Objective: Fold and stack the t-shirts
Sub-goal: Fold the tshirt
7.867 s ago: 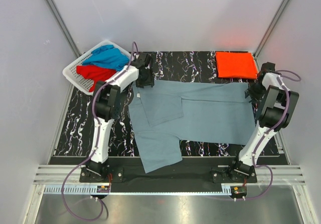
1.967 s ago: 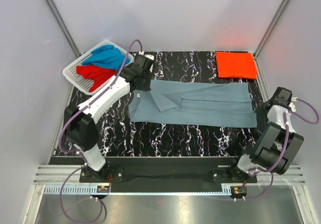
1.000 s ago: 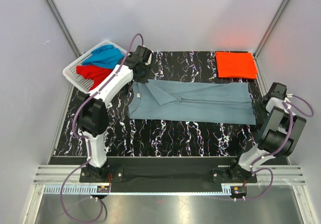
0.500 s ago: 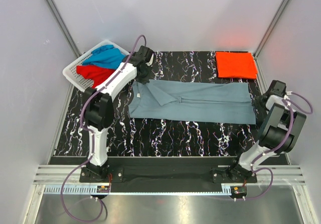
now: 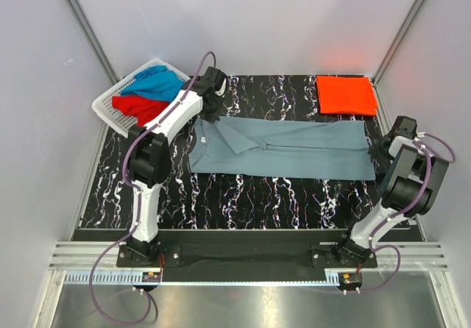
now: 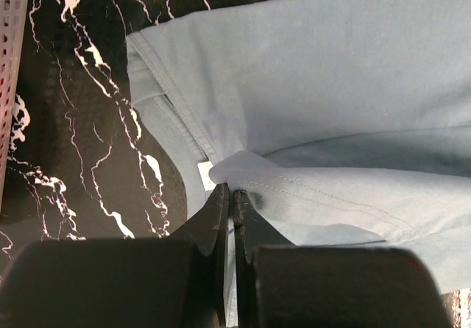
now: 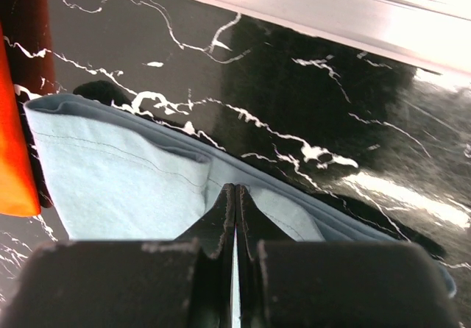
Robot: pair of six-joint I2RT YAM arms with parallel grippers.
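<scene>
The grey-blue t-shirt (image 5: pixel 283 148) is laid flat on the tabletop (image 5: pixel 243 195) as a narrow strip, its long axis running left to right, collar end to the left and hem end to the right. The left tool (image 6: pixel 229 190) is held at the collar end, tips just at the folded edge beside the label, with the arm stretched far forward past the white basket (image 5: pixel 110 111). The right tool (image 7: pixel 235 188) is set at the middle of the hem edge, its arm bent back on itself at the tabletop's right edge. Both tools are seen with jaws pressed together; the left jaws pinch a raised fold of the cloth. A crosswise fold is judged to be due next, one end being carried along the long axis onto the other. The folded orange-red t-shirt (image 5: pixel 346 95) lies just beyond the hem end, nearer the right arm.
</scene>
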